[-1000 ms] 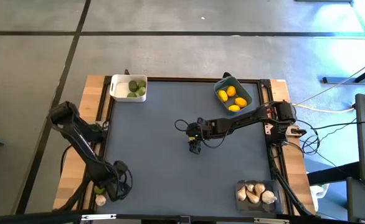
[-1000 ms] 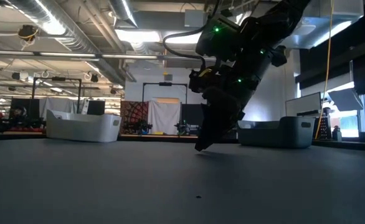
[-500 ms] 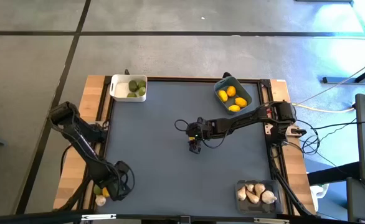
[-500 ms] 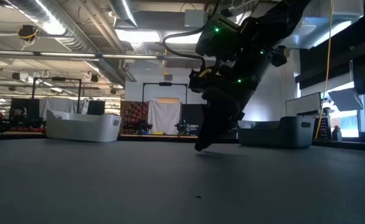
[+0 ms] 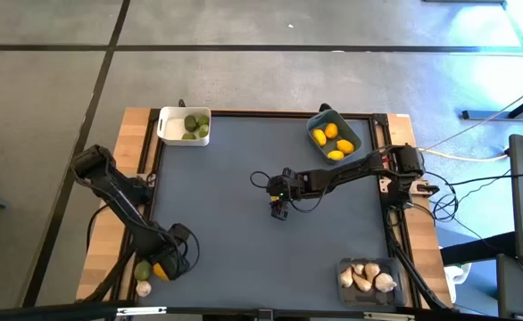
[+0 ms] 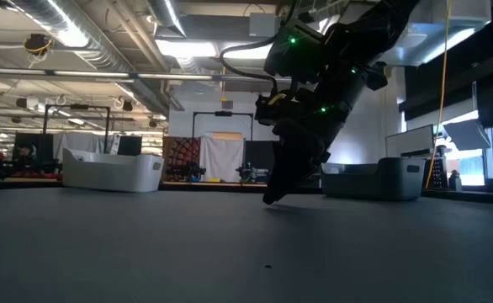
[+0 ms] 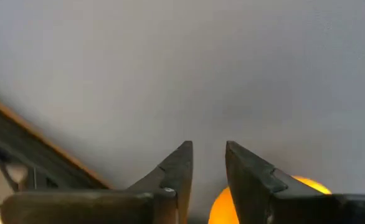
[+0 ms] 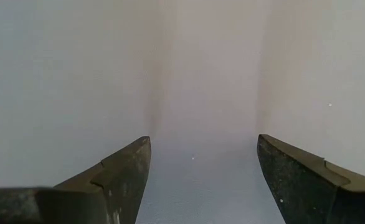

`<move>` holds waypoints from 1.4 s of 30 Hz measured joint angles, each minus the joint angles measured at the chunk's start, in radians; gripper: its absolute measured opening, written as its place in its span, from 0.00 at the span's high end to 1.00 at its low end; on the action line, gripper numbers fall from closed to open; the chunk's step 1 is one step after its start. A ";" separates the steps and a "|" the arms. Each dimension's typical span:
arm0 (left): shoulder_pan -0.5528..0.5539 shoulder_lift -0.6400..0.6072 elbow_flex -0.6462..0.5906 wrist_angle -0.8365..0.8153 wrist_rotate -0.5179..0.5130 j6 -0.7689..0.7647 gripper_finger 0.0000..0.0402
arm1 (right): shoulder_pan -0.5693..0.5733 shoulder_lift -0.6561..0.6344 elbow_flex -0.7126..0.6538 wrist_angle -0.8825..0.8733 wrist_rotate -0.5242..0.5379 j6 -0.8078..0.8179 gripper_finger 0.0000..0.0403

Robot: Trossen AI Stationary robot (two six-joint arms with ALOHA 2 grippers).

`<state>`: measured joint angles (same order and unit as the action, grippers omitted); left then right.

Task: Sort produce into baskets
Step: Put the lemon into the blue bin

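At the table's near left corner my left gripper point(image 5: 166, 264) is nearly shut beside a yellow-orange fruit point(image 5: 160, 270). A green fruit point(image 5: 143, 270) and a garlic bulb point(image 5: 143, 288) lie just left of it on the wooden edge. My right gripper point(image 5: 280, 212) hangs open over the middle of the mat, fingers pointing down, with nothing between them point(image 8: 201, 155). At the far edge, the white basket point(image 5: 169, 130) holds green fruits and the blue-grey basket point(image 5: 319, 121) holds yellow ones. The clear basket point(image 5: 369, 265) at the near right holds garlic. My left gripper has the yellow-orange fruit point(image 7: 222, 206) beside one finger, not between the two; the fruit shows past that finger point(image 7: 307, 184). The fingers come from above. Whether the fruit is clear of the table I cannot tell.
The dark mat point(image 5: 244, 250) has a raised dark frame and wooden strips at its left point(image 5: 110, 241) and right sides. My right arm point(image 5: 342, 174) reaches from the right edge across the mat's far right part. Cables lie beyond the right edge.
My left gripper has gone a little toward the table's far edge. The yellow-orange fruit, hidden under it a second ago, now shows beside its fingers and has moved with it. The green fruit and garlic bulb have stayed put.
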<state>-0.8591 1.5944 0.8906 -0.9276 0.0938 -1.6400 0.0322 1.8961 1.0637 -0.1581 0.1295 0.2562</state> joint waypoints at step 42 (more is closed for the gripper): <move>-0.110 0.001 0.259 -0.075 -0.089 0.762 0.36 | 0.000 0.000 -0.001 0.000 -0.025 -0.026 0.27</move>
<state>-0.9689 1.5951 1.1500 -1.0025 0.0053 -0.8775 0.0325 1.8964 1.0632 -0.1577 0.1043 0.2306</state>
